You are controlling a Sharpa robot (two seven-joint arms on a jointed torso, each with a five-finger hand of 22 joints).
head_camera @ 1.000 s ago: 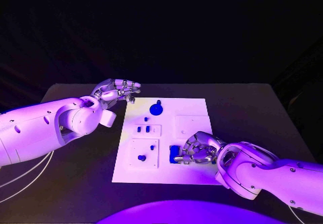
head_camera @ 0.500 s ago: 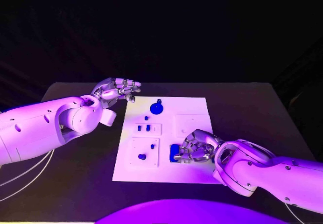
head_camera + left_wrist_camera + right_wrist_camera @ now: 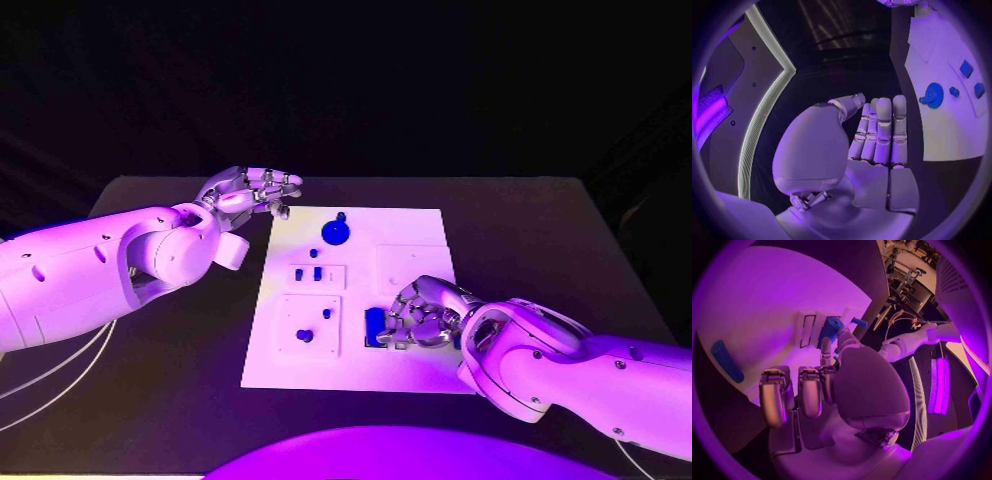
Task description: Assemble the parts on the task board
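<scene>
Board (image 3: 411,375) lies mid-table (image 3: 159,400), long axis running away from the robot; blue parts sit across it.

Right hand (image 3: 421,318) is over the board's near right part, fingers curled in; beside it on the left a long blue bar (image 3: 374,326) lies flat, long axis along the board's length; hand touches or just overlaps the bar's right edge, can't tell which. Right wrist view: fingers (image 3: 811,392) bent and close together, thumb side reaching at a blue cylindrical piece (image 3: 829,330) by a slot in the board (image 3: 767,300); looks pinched there, but the contact is partly hidden, so can't confirm a grip; a second small blue peg (image 3: 859,321) points off the board edge; a flat blue bar (image 3: 726,361) lies apart at the other side.

Left hand (image 3: 253,192) hangs over bare table just off the board's far left corner, not touching it; left wrist view shows fingers (image 3: 882,132) straight and pressed side by side, thumb tucked alongside, nothing held.

Round blue knob (image 3: 335,233) sits at the far end of the board, a small nub above it; two short upright pegs (image 3: 306,274) in the middle-left block; a small blue part (image 3: 304,336) on the near left block.
</scene>
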